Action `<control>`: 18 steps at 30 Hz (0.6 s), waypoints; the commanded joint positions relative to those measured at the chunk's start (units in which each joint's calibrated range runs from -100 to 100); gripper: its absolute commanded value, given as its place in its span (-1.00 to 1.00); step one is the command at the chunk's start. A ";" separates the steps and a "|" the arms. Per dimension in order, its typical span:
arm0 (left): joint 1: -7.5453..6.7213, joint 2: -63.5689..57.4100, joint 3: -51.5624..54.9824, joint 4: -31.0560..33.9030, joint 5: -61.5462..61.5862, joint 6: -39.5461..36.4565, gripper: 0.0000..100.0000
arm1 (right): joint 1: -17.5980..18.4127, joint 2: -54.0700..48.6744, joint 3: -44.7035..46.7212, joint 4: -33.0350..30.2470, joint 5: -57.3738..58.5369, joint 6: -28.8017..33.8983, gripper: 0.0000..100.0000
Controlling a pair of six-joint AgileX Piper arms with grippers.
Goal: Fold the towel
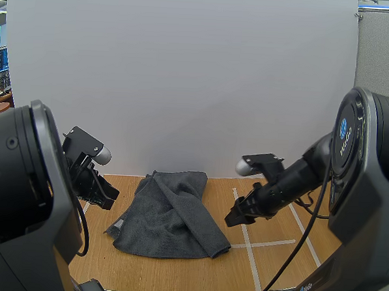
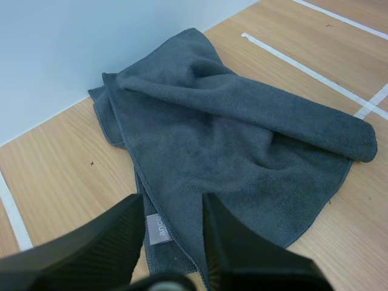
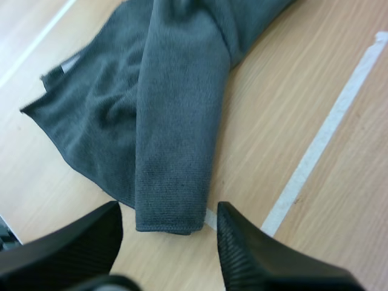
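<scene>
Left gripper (image 2: 173,206) open wide, hovering over the labelled corner of the towel (image 1: 171,216); right gripper (image 3: 168,212) open wide above the end of its rolled fold. Towel lies crumpled mid worktop (image 1: 174,278), reaching toward the back edge. Risk: right pinch takes several layers at the roll, dragging the heap instead of spreading it
</scene>
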 commanded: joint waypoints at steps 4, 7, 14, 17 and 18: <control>-0.10 -0.61 -0.01 -1.55 1.74 2.42 0.16 | -4.16 -10.30 -0.13 3.32 8.50 -1.53 -0.71; -0.10 -0.61 -0.01 -1.55 1.74 2.42 0.16 | -4.16 -13.45 -0.13 4.33 8.50 -0.98 -1.00; -0.10 -0.61 -0.01 -1.55 1.74 2.42 0.16 | -4.16 -16.37 -0.13 8.40 8.50 2.09 -1.00; -0.10 -0.61 -0.01 -1.55 1.74 2.42 0.16 | -4.16 -16.37 -0.13 10.54 8.50 3.57 -1.00; -0.10 -0.61 -0.01 -1.55 1.74 2.42 0.16 | -4.16 -16.37 -0.13 10.98 8.50 4.25 -1.00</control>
